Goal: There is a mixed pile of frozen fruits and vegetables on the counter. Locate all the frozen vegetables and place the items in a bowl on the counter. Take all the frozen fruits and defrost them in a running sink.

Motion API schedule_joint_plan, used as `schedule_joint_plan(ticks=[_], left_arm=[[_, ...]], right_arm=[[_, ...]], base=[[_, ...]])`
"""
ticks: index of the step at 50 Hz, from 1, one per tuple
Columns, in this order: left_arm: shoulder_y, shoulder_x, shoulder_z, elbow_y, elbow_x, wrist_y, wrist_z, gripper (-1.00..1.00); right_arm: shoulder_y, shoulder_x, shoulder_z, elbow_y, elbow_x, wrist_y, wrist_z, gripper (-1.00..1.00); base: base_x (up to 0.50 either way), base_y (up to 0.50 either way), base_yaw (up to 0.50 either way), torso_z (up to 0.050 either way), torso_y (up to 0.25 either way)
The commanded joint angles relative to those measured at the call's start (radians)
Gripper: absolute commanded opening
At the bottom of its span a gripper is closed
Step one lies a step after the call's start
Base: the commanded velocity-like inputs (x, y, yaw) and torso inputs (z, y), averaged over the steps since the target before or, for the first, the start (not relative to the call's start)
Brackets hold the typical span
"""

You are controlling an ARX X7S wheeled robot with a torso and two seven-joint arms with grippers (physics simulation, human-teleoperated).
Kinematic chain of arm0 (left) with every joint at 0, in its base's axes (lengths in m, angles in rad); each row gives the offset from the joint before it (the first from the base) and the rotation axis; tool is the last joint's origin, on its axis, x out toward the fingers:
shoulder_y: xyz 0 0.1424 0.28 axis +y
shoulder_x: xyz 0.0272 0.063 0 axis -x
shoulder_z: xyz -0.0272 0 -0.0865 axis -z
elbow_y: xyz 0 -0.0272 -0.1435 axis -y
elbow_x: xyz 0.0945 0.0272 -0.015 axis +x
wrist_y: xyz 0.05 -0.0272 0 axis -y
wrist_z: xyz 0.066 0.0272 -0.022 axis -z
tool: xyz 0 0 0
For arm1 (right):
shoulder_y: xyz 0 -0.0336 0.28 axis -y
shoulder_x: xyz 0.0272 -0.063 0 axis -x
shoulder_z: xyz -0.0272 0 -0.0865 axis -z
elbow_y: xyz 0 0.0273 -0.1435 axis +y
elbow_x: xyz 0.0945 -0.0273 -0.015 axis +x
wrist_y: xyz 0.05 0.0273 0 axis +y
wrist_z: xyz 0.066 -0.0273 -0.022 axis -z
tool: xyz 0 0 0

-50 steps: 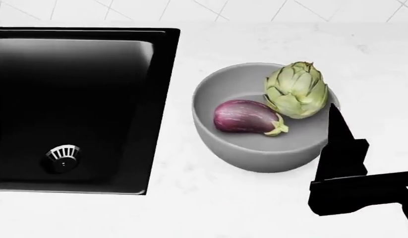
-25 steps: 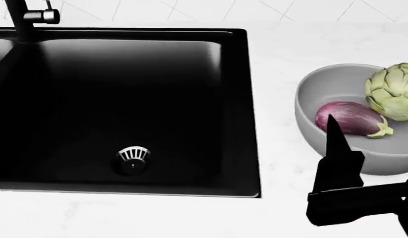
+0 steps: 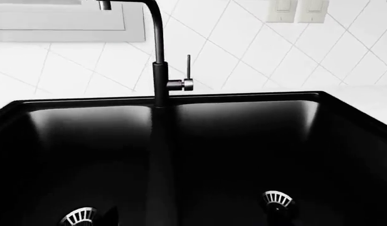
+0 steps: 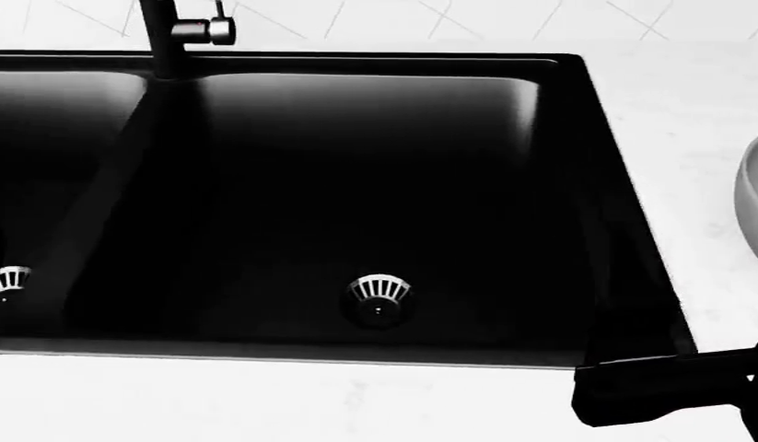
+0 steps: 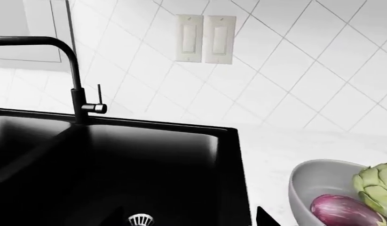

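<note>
Head view: black sink point(image 4: 354, 203) fills most of frame, faucet point(image 4: 169, 32) upper left, bowl point(image 4: 753, 207) clipped at right edge on the counter point(image 4: 686, 101). Right wrist view: bowl lower right holds artichoke point(image 5: 375, 186) and a purple eggplant point(image 5: 343, 212). Right arm point(image 4: 668, 387) lower right; jaw state can't be told. Left gripper just shows at the left edge.

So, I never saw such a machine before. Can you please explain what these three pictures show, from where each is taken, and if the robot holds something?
This is a simulated two-armed robot at a kitchen counter. One picture comes from its head, looking down into the black sink. The dark shape at the lower corner is its right arm. The other two come from cameras near each gripper. Both show the faucet. The right wrist view also shows a grey bowl holding an artichoke and an eggplant. No held object is visible; the grippers barely show.
</note>
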Motion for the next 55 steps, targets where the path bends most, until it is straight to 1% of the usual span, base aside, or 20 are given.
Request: schedule_joint_plan(ticks=[1, 10, 14, 18, 22, 28, 37, 41, 47, 51, 55], left_arm=[[0.001, 0.011, -0.02, -0.005, 0.006, 0.027, -0.006, 1.0], [-0.004, 0.002, -0.021, -0.009, 0.0, 0.025, -0.002, 1.0], [-0.011, 0.0, -0.022, -0.006, -0.009, 0.023, -0.008, 1.0], [-0.011, 0.004, -0.016, -0.008, -0.004, 0.025, -0.009, 1.0], [-0.012, 0.004, -0.013, -0.006, -0.003, 0.025, -0.011, 1.0], [-0.004, 0.005, -0.012, -0.004, 0.0, 0.029, -0.01, 1.0], [0.002, 0.003, -0.014, -0.003, 0.0, 0.034, -0.01, 1.0], [0.0, 0.004, -0.011, -0.006, 0.003, 0.035, -0.01, 1.0], [0.001, -0.003, -0.015, -0.008, 0.0, 0.036, -0.005, 1.0], [-0.003, -0.008, -0.019, -0.012, -0.004, 0.036, -0.004, 1.0], [-0.012, -0.002, -0.005, -0.015, 0.003, 0.035, -0.005, 1.0]], right_arm=[[-0.012, -0.007, 0.01, -0.007, -0.014, 0.004, -0.009, 1.0], [-0.009, -0.012, 0.011, -0.004, -0.015, 0.007, -0.009, 1.0], [0.025, -0.018, -0.014, -0.003, -0.014, 0.019, -0.005, 1.0], [-0.004, -0.037, -0.007, 0.001, -0.036, 0.011, -0.011, 1.0], [0.008, -0.048, -0.019, 0.001, -0.038, 0.015, -0.01, 1.0], [-0.045, -0.037, 0.028, -0.002, -0.036, 0.002, -0.012, 1.0], [-0.041, -0.044, 0.022, 0.002, -0.041, 0.008, -0.014, 1.0], [-0.069, -0.051, 0.034, 0.002, -0.059, 0.006, -0.02, 1.0], [-0.053, -0.052, 0.021, 0.005, -0.065, 0.015, -0.02, 1.0], [-0.071, -0.052, 0.04, 0.003, -0.064, 0.01, -0.023, 1.0], [-0.069, -0.057, 0.031, 0.007, -0.072, 0.015, -0.025, 1.0]], base=[[0.0, 0.5, 0.0, 0.0, 0.0], [0.0, 0.5, 0.0, 0.0, 0.0], [0.0, 0.5, 0.0, 0.0, 0.0], [0.0, 0.5, 0.0, 0.0, 0.0], [0.0, 0.5, 0.0, 0.0, 0.0], [0.0, 0.5, 0.0, 0.0, 0.0], [0.0, 0.5, 0.0, 0.0, 0.0], [0.0, 0.5, 0.0, 0.0, 0.0], [0.0, 0.5, 0.0, 0.0, 0.0], [0.0, 0.5, 0.0, 0.0, 0.0], [0.0, 0.5, 0.0, 0.0, 0.0]])
